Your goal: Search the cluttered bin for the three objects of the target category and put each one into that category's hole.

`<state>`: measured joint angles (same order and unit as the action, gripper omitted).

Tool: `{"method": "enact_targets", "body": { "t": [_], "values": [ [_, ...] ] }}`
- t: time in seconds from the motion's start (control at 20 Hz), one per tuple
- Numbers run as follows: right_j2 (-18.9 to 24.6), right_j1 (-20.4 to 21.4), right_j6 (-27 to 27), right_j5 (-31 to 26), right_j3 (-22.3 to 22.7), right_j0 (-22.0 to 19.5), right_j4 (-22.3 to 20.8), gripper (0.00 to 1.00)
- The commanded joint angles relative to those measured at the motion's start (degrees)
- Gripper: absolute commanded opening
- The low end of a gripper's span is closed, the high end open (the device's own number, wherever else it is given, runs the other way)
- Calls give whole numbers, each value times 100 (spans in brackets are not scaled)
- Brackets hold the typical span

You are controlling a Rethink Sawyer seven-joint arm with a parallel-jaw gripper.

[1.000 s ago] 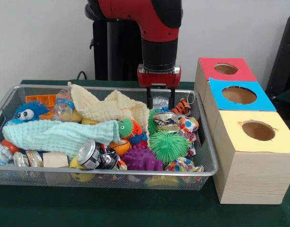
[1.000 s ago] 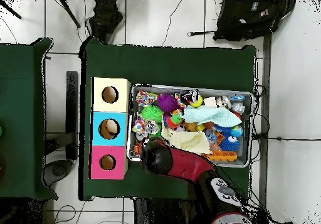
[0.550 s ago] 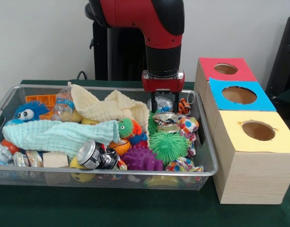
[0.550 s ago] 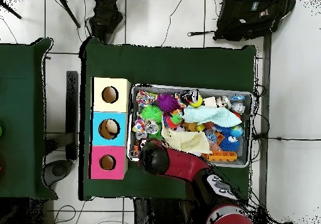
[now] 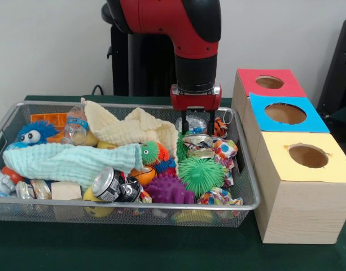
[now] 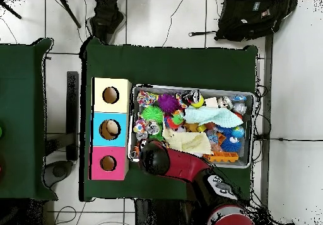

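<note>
Comparing with half a second ago, we find almost nothing changed: the gripper (image 5: 195,125) sits a touch further right and the bin's contents lie as they did. A second ago it hung further left and slightly higher.

We see its two dark fingers (image 5: 185,122) pointing down, a wide gap between them, holding nothing. Their tips stand just over a crumpled silver can (image 5: 197,139) at the far right of the wire bin (image 5: 247,175), with a clear plastic wrapper (image 5: 195,120) behind them.

In the overhead view, the red arm (image 6: 180,162) covers the bin's 7 o'clock corner. Room is tight there: the bin's rim runs close by at the side facing the boxes, and a striped tiger toy (image 5: 218,127) lies just beside the fingers.

We count three boxes beside the bin, each with one round hole: the red box (image 5: 268,82), the blue box (image 5: 284,113) and the yellow box (image 5: 306,156). In the overhead view they lie at 9 o'clock from the bin.

We count two cloths, the cream cloth (image 5: 130,131) and the mint cloth (image 5: 68,161); three spiky balls, green (image 5: 200,174), purple (image 5: 169,189) and a small green-orange one (image 5: 153,152); one black can (image 5: 115,185); one plastic bottle (image 5: 76,125); one blue furry toy (image 5: 34,132).
</note>
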<state>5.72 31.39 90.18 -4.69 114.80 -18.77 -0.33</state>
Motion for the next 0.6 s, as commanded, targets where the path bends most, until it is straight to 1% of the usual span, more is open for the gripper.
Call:
{"method": "enact_targets", "body": {
  "t": [0.05, 0.3, 0.6],
  "values": [
    [477, -133, 881, 486, -121, -87, -217, 100],
    [452, -92, 928, 529, -18, -57, -261, 100],
    [349, -171, 943, 718, 58, -1, -369, 100]
  ]
}}
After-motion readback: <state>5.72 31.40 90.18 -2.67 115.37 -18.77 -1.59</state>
